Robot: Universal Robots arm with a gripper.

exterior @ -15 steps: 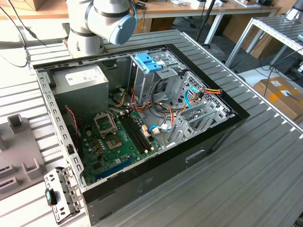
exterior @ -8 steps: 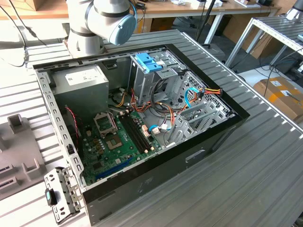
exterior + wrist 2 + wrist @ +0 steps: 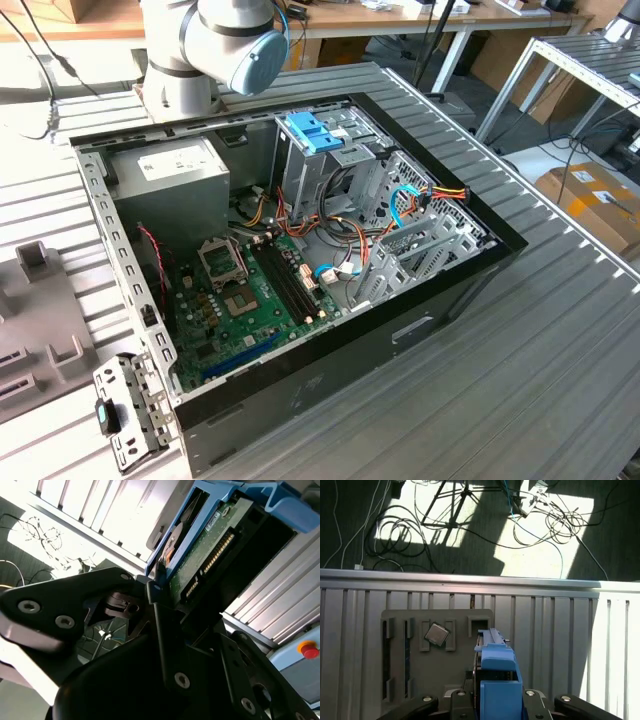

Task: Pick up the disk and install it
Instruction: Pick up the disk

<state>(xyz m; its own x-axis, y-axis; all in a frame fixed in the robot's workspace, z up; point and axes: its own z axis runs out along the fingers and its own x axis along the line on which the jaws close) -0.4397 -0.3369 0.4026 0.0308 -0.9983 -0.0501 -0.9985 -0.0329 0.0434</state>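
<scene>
Pincer (image 3: pixel 496 700) clenched on the disk (image 3: pixel 495 665) — blue rail showing; grey fixture (image 3: pixel 405 680) lies beyond it.

Arm (image 3: pixel 180 60): silver-grey tubular segments, light-blue joint cap (image 3: pixel 262 58). Jaws: black angular links, silver screw heads (image 3: pixel 28 606).

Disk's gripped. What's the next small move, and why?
Probably a short straight lift. The gripper is shut on the flat silver-metal disk with blue plastic rails, already held well above the grey fixture plate; whether it is high enough to clear the computer case is hard to tell, so avoid moving sideways yet.
</scene>
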